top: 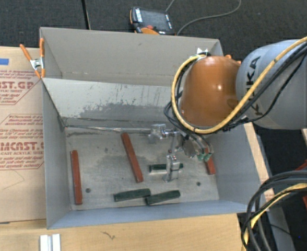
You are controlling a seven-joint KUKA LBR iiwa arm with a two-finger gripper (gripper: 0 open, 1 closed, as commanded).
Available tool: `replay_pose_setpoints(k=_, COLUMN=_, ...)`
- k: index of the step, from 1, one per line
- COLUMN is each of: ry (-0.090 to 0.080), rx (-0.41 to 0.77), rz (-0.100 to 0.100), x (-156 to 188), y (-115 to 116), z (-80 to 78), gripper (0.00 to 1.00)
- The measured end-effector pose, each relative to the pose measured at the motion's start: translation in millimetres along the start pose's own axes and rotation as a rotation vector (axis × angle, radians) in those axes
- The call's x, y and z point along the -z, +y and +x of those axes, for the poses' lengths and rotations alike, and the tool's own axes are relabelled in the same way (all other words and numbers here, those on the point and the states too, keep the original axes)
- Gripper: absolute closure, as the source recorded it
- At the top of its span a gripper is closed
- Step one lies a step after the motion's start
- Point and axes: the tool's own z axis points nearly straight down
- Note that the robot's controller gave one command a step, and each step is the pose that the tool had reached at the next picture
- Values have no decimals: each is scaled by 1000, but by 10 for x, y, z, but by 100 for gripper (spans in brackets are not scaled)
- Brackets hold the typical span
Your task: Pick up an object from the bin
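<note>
Red print all over the cardboard (12,119) at the left of the frame: up top it reads "CAST.GP", and lower down there's a big "CAST" with a smaller line under it reading "CAST ACRYLIC SHEET", while the fine slanted lines in between are too small to make out. Over on the right, black letters "KA" stand on the grey arm (279,88), with further black lettering just below that can't be read.

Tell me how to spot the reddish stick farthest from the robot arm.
Start at the grey bin and look along its left wall. The red stick lies alone on the floor there, running along that wall. Another red stick lies slanted mid-floor, a third by the right wall, and two green sticks lie by the near wall.
</note>
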Motion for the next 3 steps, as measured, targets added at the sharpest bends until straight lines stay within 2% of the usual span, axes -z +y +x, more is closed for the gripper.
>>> replay_pose_setpoints(k=1, ry=1, rx=71, rz=-2, x=-1112, y=-504, z=-404, gripper=0)
replay_pose_setpoints(k=2, ry=-4, rx=73, rz=-4, x=-1066, y=-482, z=-417, gripper=100)
replay_pose_setpoints(k=3, ry=-13, rx=300, rz=0, x=487, y=-446, z=-568, gripper=100)
